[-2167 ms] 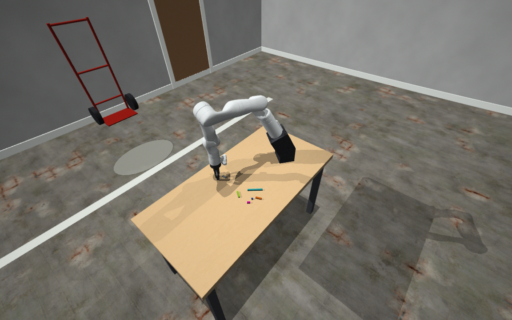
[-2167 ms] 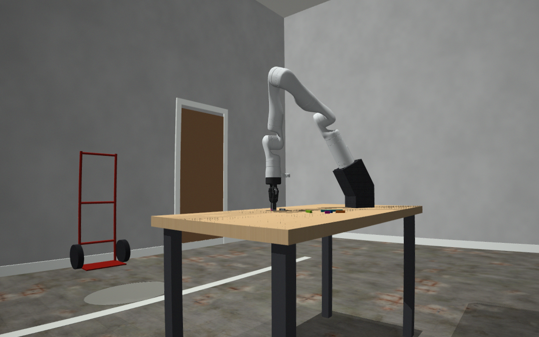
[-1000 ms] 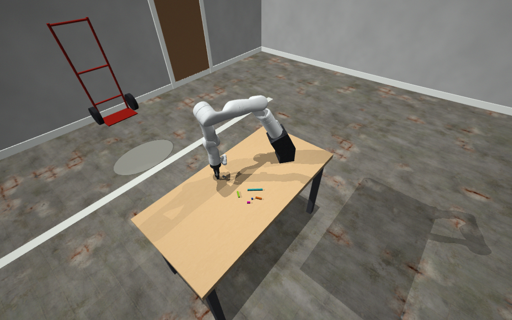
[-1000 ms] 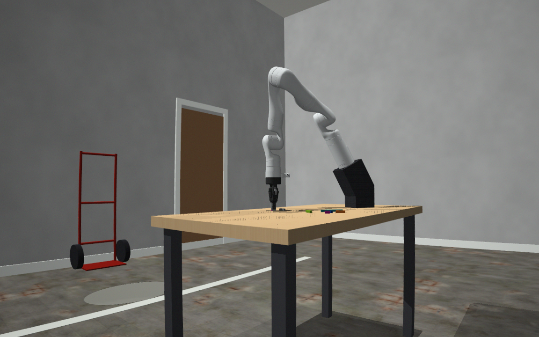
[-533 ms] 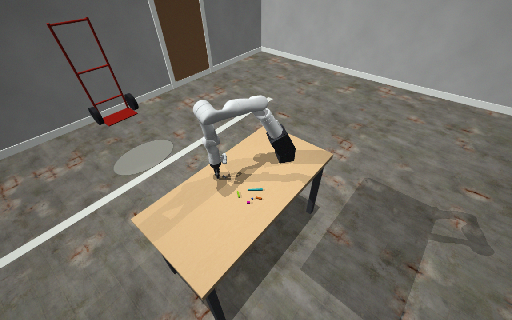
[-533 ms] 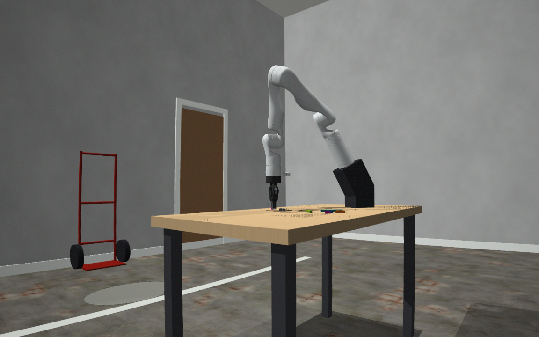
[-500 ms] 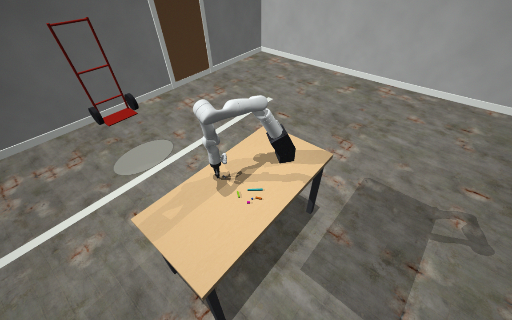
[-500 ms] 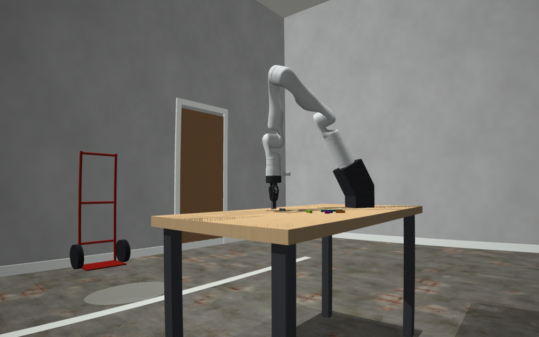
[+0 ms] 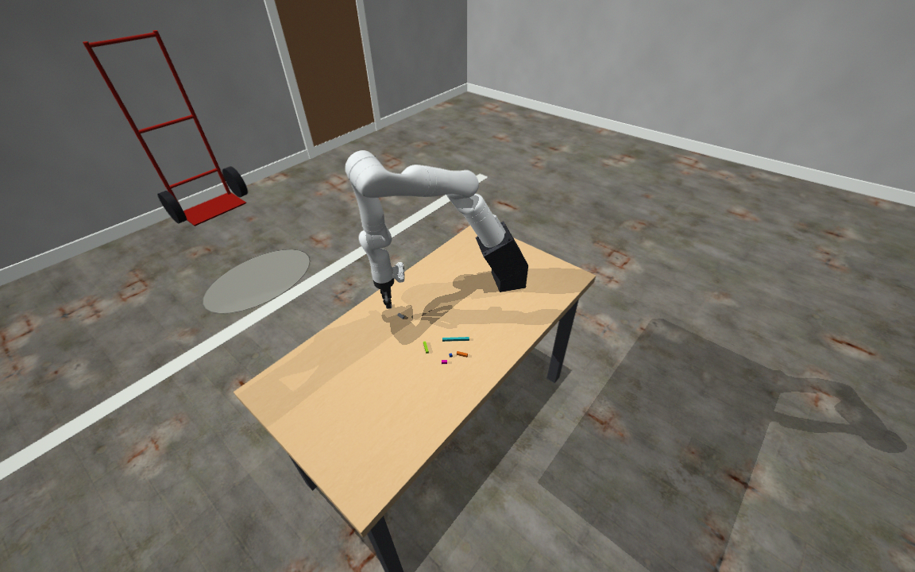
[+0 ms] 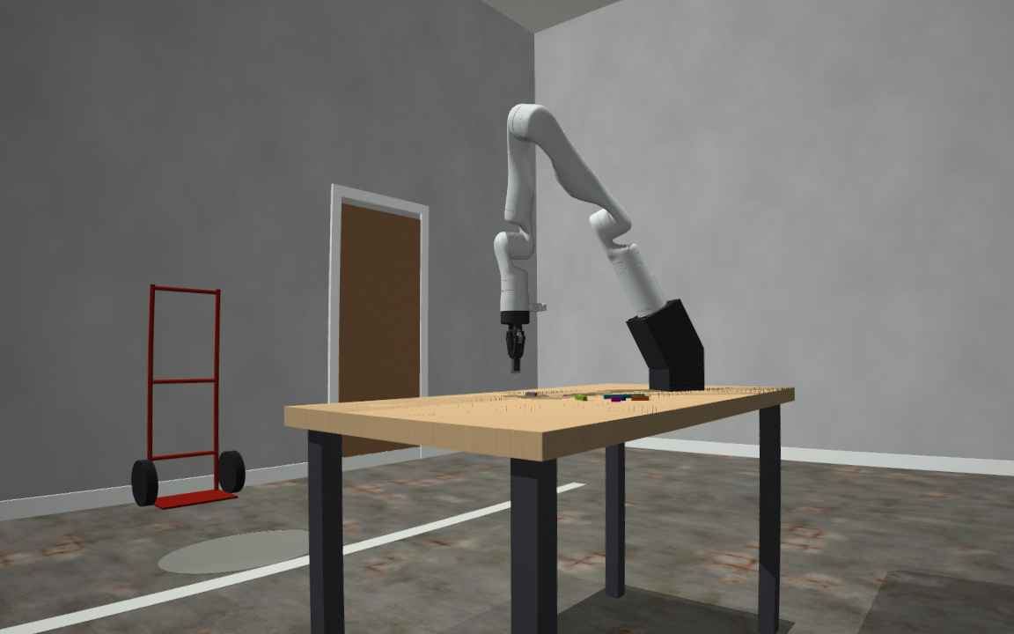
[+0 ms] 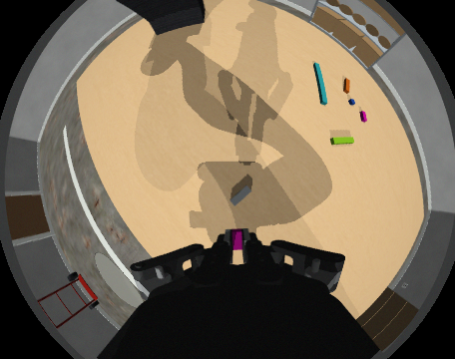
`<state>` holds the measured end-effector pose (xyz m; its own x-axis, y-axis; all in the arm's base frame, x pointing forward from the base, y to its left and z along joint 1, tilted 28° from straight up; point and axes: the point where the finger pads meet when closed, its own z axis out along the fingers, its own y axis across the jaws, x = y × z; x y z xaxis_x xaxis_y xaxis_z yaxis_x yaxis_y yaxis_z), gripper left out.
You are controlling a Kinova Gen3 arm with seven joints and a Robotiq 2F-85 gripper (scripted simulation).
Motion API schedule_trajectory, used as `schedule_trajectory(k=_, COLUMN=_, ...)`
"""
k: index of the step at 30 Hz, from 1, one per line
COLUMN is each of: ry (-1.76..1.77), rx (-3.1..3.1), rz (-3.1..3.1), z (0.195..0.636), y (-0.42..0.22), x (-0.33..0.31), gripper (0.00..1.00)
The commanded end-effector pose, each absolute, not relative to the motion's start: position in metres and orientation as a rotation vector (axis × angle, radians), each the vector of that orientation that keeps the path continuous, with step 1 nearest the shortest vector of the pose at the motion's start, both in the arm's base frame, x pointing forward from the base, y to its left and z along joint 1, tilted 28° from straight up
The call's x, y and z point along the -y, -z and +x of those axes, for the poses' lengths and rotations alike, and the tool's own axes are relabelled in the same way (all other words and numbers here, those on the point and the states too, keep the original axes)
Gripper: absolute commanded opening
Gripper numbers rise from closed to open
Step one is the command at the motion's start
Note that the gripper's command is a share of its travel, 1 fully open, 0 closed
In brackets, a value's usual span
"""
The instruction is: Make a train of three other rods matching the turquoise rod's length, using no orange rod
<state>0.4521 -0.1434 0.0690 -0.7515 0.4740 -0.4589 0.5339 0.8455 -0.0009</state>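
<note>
Fingers closed on a magenta rod, raised above the surface. Directly below, a grey rod lying flat in the arm's shadow. Well apart to the right: turquoise rod, lime rod, orange rod, blue rod and a second magenta rod, all loosely scattered. Black pedestal at the far corner. Held rod plain only from the wrist; height above the surface clear only from the exterior view.
</note>
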Motion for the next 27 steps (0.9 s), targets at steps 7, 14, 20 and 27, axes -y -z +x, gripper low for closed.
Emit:
schedule_trajectory(k=7, ry=0.161, rx=-2.56, rz=0.739, z=0.449, y=-0.095, x=0.133, gripper=0.05)
schedule_trajectory(k=14, ry=0.161, rx=-2.56, rz=0.739, z=0.445, y=-0.103, x=0.131, gripper=0.05)
schedule_trajectory(k=20, ry=0.161, rx=-2.56, rz=0.739, z=0.444, y=-0.106, x=0.13, gripper=0.05)
schedule_trajectory(k=27, ry=0.161, rx=-2.56, rz=0.739, z=0.443, y=-0.108, x=0.13, gripper=0.05)
